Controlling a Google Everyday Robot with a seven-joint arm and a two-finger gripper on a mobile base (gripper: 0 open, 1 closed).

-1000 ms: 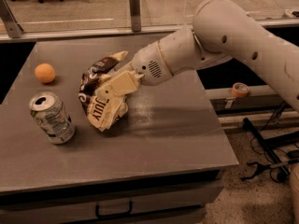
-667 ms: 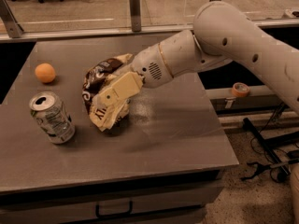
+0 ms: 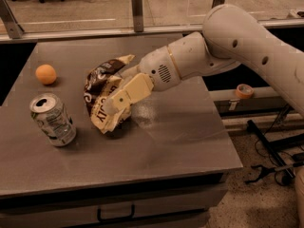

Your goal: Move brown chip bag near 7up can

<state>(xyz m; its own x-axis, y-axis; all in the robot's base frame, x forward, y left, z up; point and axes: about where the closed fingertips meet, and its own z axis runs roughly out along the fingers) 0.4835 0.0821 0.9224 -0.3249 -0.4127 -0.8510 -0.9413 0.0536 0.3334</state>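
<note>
The brown chip bag (image 3: 98, 81), wrinkly cream-tan and dark brown foil, rests on the grey table (image 3: 180, 141) left of its middle. My gripper (image 3: 112, 106) reaches in from the right and is open around the bag. One cream finger lies across the bag's front; the other is hidden behind it. The 7up can (image 3: 53, 120), silvery-green with an open top, stands upright near the table's front left. It is a short gap to the left of the bag and does not touch it.
An orange ball (image 3: 46, 74) lies at the table's left, behind the can. The table's right edge drops to a floor with cables and a tape roll (image 3: 244, 90) on a low ledge. A railing runs behind the table.
The bag has stayed in about the same place beside the can, tilting a little. My gripper has shifted slightly on the level.
</note>
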